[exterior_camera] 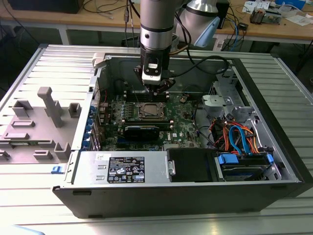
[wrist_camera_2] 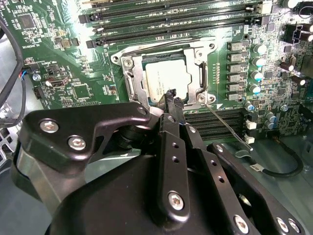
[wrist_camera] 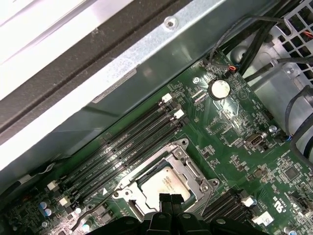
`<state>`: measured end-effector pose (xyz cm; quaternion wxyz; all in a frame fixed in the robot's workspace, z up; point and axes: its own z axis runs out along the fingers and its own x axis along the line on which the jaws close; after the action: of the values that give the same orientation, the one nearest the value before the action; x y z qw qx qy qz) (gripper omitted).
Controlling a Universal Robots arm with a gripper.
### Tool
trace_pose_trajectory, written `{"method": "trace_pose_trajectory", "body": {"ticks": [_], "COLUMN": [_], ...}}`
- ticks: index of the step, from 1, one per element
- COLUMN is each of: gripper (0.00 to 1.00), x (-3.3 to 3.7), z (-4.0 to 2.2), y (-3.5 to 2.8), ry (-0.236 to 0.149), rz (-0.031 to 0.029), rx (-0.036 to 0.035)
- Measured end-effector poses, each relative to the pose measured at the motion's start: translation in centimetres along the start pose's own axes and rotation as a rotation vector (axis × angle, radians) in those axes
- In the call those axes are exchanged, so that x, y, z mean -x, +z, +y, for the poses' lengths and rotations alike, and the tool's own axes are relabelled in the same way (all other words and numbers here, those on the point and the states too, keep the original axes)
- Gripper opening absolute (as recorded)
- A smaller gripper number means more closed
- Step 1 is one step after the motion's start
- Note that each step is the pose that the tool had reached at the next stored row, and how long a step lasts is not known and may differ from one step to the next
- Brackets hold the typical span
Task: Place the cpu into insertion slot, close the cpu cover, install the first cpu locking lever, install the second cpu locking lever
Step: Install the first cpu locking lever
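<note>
Second wrist view: dull silver square cpu (wrist_camera_2: 166, 78) within metal-rimmed insertion slot (wrist_camera_2: 132, 81).

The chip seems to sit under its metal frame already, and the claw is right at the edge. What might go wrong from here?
1. The gripper hangs at the rim of the cpu cover, close over the cpu. A slightly misplaced push might scrape the chip or the green board.
2. The thin locking lever appears unlatched, angled out over the memory slots. Being so thin, it may slip off the gripper and spring back.
</note>
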<state>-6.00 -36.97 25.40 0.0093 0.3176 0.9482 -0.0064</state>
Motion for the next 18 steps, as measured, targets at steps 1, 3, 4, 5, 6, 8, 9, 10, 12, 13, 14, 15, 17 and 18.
{"method": "trace_pose_trajectory", "body": {"ticks": [1,3,4,5,6,8,9,10,12,13,14,15,17,18], "gripper": [0.11,0.11,0.11,0.11,0.11,0.11,0.11,0.11,0.11,0.11,0.11,0.11,0.11,0.11], "x": [0.00,0.00,0.00,0.00,0.00,0.00,0.00,0.00,0.00,0.00,0.00,0.00,0.00,0.00], "z": [0.00,0.00,0.00,0.00,0.00,0.00,0.00,0.00,0.00,0.00,0.00,0.00,0.00,0.00], "y": [0.00,0.00,0.00,0.00,0.00,0.00,0.00,0.00,0.00,0.00,0.00,0.00,0.00,0.00], "ry": [-0.002,-0.004,-0.005,-0.006,-0.008,-0.011,-0.012,-0.014,-0.016,-0.017,-0.018,-0.019,-0.021,-0.022], "rz": [0.0002,0.0005,0.0007,0.0009,0.0012,0.0019,0.0022,0.0025,0.0029,0.0031,0.0033,0.0035,0.0038,0.0040], "rx": [0.0004,0.0009,0.0011,0.0013,0.0018,0.0028,0.0033,0.0038,0.0044,0.0047,0.0050,0.0052,0.0057,0.0060]}}
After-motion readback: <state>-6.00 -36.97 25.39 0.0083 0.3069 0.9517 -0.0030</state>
